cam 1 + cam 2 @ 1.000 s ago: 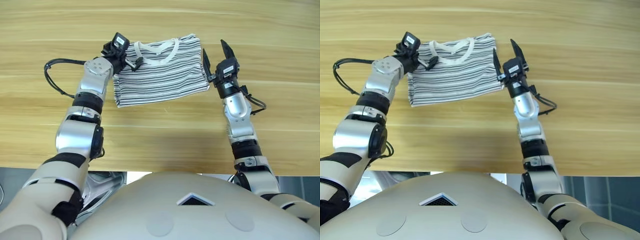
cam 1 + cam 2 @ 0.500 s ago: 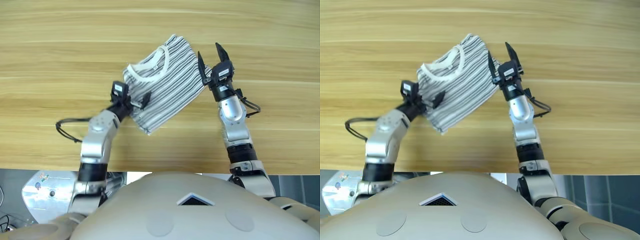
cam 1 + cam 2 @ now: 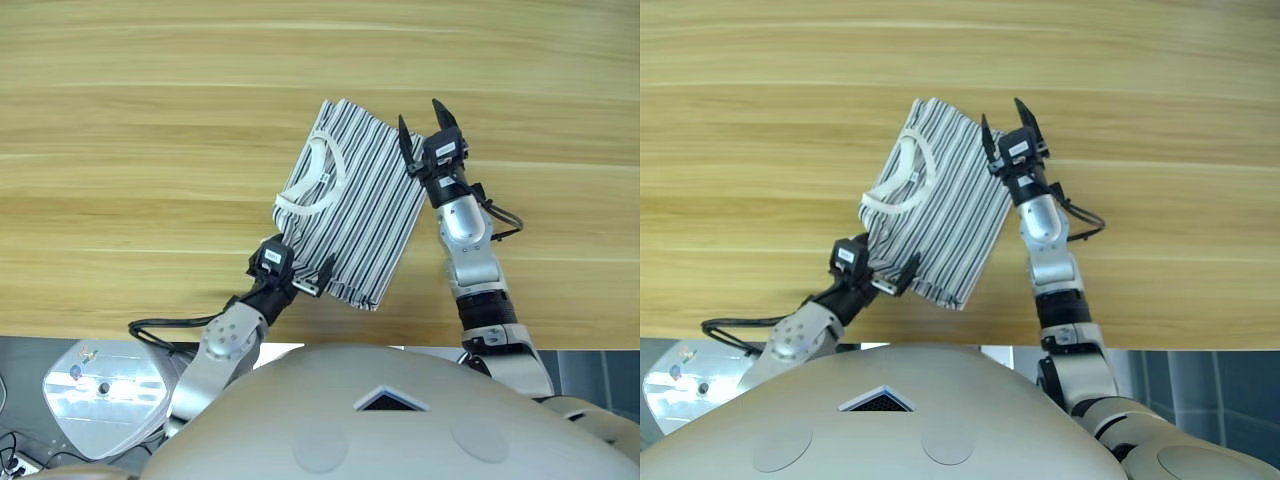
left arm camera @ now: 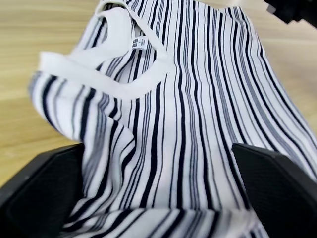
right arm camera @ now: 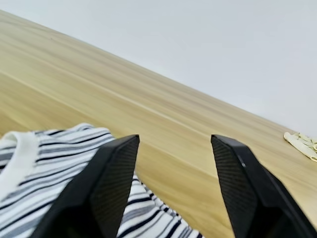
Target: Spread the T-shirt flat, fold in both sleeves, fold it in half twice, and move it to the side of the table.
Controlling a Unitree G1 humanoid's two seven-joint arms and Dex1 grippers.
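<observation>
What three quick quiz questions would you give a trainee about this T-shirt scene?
1. True or false: the right pincer is open at the far right corner of the striped T-shirt.
2. Which way does the folded T-shirt's white collar lie? A: toward the robot's left. B: toward the robot's right. C: hidden under the fold.
3. Fill in: the left pincer sits at the T-shirt's ___ edge (near or far, from the robot).

Key: 1 true, its fingers stand apart. 2 A. 3 near.
</observation>
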